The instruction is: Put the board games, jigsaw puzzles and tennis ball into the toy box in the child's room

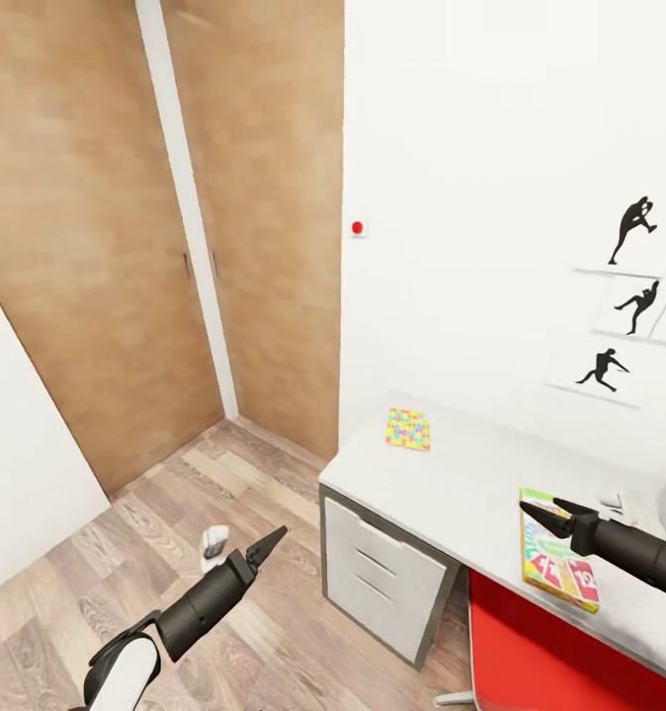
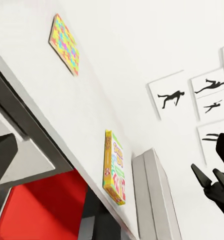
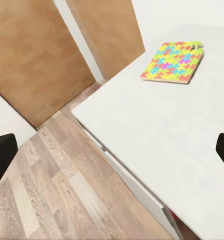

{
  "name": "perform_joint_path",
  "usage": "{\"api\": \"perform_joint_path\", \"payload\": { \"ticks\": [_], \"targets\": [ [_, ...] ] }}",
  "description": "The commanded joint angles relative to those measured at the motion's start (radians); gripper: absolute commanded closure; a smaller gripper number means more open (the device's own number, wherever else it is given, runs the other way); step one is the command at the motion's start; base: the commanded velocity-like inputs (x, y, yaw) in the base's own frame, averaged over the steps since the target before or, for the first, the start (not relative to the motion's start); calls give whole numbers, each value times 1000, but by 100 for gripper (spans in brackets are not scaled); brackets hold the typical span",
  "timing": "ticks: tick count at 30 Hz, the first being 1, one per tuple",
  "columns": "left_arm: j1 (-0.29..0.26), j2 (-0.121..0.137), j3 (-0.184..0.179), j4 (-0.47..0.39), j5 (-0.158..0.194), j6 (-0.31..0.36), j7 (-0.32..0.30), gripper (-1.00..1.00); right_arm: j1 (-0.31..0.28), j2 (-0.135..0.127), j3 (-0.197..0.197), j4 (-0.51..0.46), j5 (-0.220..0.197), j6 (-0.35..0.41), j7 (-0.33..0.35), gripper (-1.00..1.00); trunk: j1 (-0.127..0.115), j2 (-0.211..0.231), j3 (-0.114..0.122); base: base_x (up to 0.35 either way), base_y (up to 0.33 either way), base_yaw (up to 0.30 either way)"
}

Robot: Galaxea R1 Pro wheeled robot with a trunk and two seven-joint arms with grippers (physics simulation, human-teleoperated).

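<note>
Right gripper [image 1: 539, 512]: fingers look nearly together at the tips in the head view, but the right wrist view has dark finger shapes at both far edges with a wide gap, so I read it as spread, holding nothing. It hangs over the near edge of the table [image 1: 452, 484], held high, nearer the camera than the board game [image 1: 558, 564].

Left gripper [image 1: 270, 542]: pointed out over the wood floor [image 1: 224, 494], off the desk end, near the drawers [image 1: 382, 578]. Nothing in it; open or closed, I can't tell.

Task items in sight:
- board game: lying flat at the front edge of the table, above the red chair [image 1: 560, 652]
- jigsaw puzzle [image 1: 408, 430]: flat near the far corner by the wall, well apart from the game
- toy box [image 2: 154, 200]: grey bin just past the game in the left wrist view; a grey corner at the right edge of the head view
- ball and the other puzzle: can't make them out

Judgement: the game still lies on the table, and neither arm is picking it up yet. It's thin and flat, so a top-down pinch has little to bite. Better to come at the edge that reaches the table front, one finger under, one over. Lift level, short carry to the bin, release low. Keep the left arm parked clear of the drawers.
</note>
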Motion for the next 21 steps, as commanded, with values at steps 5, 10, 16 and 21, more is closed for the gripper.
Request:
{"api": "perform_joint_path", "payload": {
  "ticks": [5,10,16,21],
  "targets": [
    [-2,2,10,7,10,5,0,-100,-1,0,10,-1,6,6,-11,-100,1,-2,-4,0,0,291],
    [-2,2,14,10,9,5,2,-100,-1,0,35,0,6,6,-43,-100,1,-2,-6,0,0,291],
    [-2,3,48,40,11,5,18,-100,-2,-1,77,1,7,7,-74,-100,1,-2,-8,0,0,291],
    [-2,4,87,59,13,7,27,-100,-3,-2,104,3,8,18,-82,-100,1,-2,-10,0,0,291]
  ]
}}
